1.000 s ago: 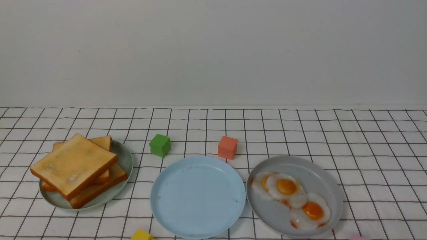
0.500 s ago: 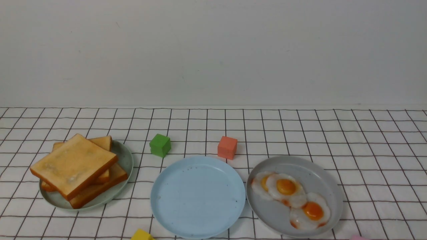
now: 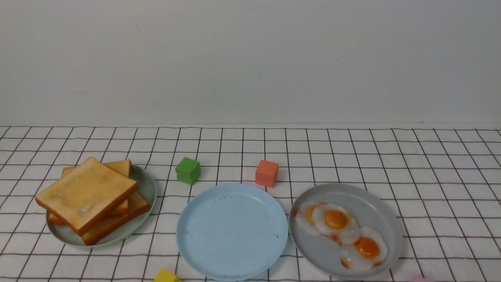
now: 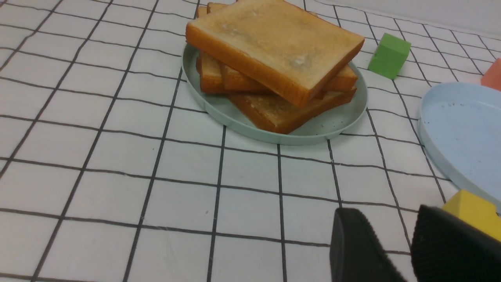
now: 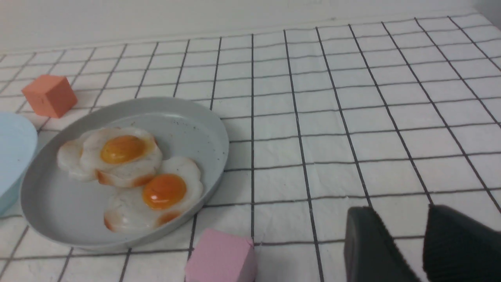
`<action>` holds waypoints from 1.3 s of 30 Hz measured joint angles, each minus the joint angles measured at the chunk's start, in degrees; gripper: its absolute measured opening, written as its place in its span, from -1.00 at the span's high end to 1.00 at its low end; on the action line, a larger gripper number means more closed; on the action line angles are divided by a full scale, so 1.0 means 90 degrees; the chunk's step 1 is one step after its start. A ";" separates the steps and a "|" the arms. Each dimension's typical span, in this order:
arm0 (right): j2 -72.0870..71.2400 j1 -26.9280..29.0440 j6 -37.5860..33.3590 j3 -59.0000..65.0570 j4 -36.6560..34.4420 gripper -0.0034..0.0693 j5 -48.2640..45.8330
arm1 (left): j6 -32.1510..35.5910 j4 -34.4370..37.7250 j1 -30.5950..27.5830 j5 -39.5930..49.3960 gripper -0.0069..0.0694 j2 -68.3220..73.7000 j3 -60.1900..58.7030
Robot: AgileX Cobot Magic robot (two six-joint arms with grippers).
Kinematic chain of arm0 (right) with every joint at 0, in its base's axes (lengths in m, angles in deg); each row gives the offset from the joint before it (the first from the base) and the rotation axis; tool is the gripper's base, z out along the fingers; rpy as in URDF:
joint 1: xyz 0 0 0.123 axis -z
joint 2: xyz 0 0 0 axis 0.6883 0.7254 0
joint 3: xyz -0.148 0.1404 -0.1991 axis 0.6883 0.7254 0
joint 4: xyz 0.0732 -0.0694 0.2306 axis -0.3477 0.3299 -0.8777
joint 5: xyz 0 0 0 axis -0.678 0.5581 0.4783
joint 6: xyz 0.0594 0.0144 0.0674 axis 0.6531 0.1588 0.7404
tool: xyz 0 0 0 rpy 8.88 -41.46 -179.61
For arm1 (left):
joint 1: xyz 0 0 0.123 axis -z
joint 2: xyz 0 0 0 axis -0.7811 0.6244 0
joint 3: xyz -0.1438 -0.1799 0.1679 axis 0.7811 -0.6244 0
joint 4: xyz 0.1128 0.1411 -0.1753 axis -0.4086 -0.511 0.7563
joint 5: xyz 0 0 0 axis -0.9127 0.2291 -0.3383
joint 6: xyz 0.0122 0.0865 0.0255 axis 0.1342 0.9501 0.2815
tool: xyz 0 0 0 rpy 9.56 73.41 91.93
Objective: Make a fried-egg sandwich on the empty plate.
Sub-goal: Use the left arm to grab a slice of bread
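- Sitting at the middle of the checked cloth [image 3: 450,176], the blue plate [image 3: 231,231] is bare. It lies between the green plate [image 3: 148,188] on the left and the grey plate [image 3: 375,207] on the right.
- Its right rim meets the grey plate's left rim or nearly so; I cannot tell if they touch. A strip of cloth separates it from the green plate.
- Toast [image 3: 86,194] is stacked on the green plate, the top slice overhanging the left rim.
- Three eggs [image 3: 336,221] overlap in the grey plate, inside its rim.
- An orange cube [image 3: 267,173] stands just behind the blue plate's far rim, a green cube [image 3: 188,170] farther left, and a yellow cube [image 3: 166,276] near the front rim.
- A pink cube [image 5: 221,256] sits just before the grey plate.
- Open cloth lies behind the cubes and right of the grey plate.
- Left gripper [image 4: 391,219]: fingers slightly parted, holding nothing, low beside the yellow cube.
- Right gripper [image 5: 395,217]: fingers slightly parted, holding nothing, over bare cloth.
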 joint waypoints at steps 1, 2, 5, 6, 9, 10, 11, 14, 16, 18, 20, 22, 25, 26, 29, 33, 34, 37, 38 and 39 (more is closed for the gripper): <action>0.0000 0.0000 0.0000 0.0000 -0.0024 0.24 0.0251 | 0.0000 -0.0009 0.0000 -0.0022 0.19 0.0000 0.0000; 0.0000 0.0000 0.0000 0.0000 -0.0052 0.24 0.0409 | 0.0000 -0.0017 0.0000 -0.0060 0.19 0.0000 0.0000; 0.0000 0.0000 0.0006 0.0000 -0.0166 0.24 0.0929 | 0.0000 0.0000 0.0000 -0.0360 0.19 0.0000 0.0000; 0.0000 0.0000 0.0006 0.0000 -0.0166 0.24 0.0961 | 0.0000 0.0013 0.0000 -0.0390 0.19 0.0000 0.0000; 0.0000 0.0000 0.0208 0.0000 -0.0351 0.24 0.1448 | -0.0062 0.0418 0.0000 -0.1018 0.19 0.0000 0.0000; 0.0000 0.0000 0.0365 0.0000 -0.0447 0.24 0.1638 | -0.0105 0.0635 0.0000 -0.1395 0.19 0.0000 0.0000; 0.0000 0.0000 0.0482 0.0000 -0.0518 0.24 0.1770 | -0.0145 0.0796 0.0000 -0.1571 0.19 0.0000 0.0000; 0.0000 0.0000 0.0952 0.0000 -0.0699 0.24 0.2276 | -0.0210 0.1402 0.0000 -0.2566 0.19 0.0000 0.0000; 0.0000 0.0000 0.1247 0.0000 -0.0750 0.24 0.2692 | -0.0218 0.1739 0.0000 -0.3327 0.19 0.0000 0.0000; 0.0000 0.0000 0.1525 0.0000 -0.0765 0.24 0.3135 | -0.0218 0.1925 0.0000 -0.4123 0.19 0.0000 0.0000; 0.0000 0.0000 0.1684 -0.0052 -0.0794 0.24 0.3385 | -0.0218 0.1991 0.0000 -0.4448 0.19 0.0000 0.0020; 0.0023 0.0000 0.1802 -0.0452 -0.0812 0.24 0.3501 | -0.0235 0.2036 0.0000 -0.4715 0.19 0.0000 0.0335; 0.0400 0.0000 0.1845 -0.1493 -0.0812 0.24 0.3399 | -0.0233 0.2036 0.0000 -0.4637 0.19 0.0140 0.1179; 0.0580 0.0000 0.1850 -0.1846 -0.0812 0.24 0.3283 | -0.0233 0.2036 0.0000 -0.4571 0.19 0.0278 0.1578; 0.1264 0.0000 0.1850 -0.2891 -0.0798 0.24 0.2779 | -0.0233 0.2036 0.0000 -0.4174 0.19 0.0886 0.2611; 0.2582 0.0000 0.1838 -0.4851 -0.0482 0.24 0.1045 | -0.0233 0.2082 0.0000 -0.2424 0.19 0.2268 0.4299; 0.2631 0.0000 0.1838 -0.4972 -0.0464 0.24 0.0953 | -0.0233 0.2082 0.0000 -0.2326 0.19 0.2325 0.4299; 0.3228 0.0000 0.1838 -0.5479 -0.0198 0.24 -0.0261 | -0.0203 0.2028 0.0000 -0.1172 0.19 0.3104 0.4730; 0.3471 0.0000 0.1838 -0.5522 -0.0088 0.24 -0.0619 | -0.0153 0.1944 0.0000 -0.0788 0.19 0.3471 0.4754; 0.3653 0.0000 0.1838 -0.5520 -0.0031 0.24 -0.0925 | -0.0108 0.1853 0.0000 -0.0513 0.19 0.3769 0.4754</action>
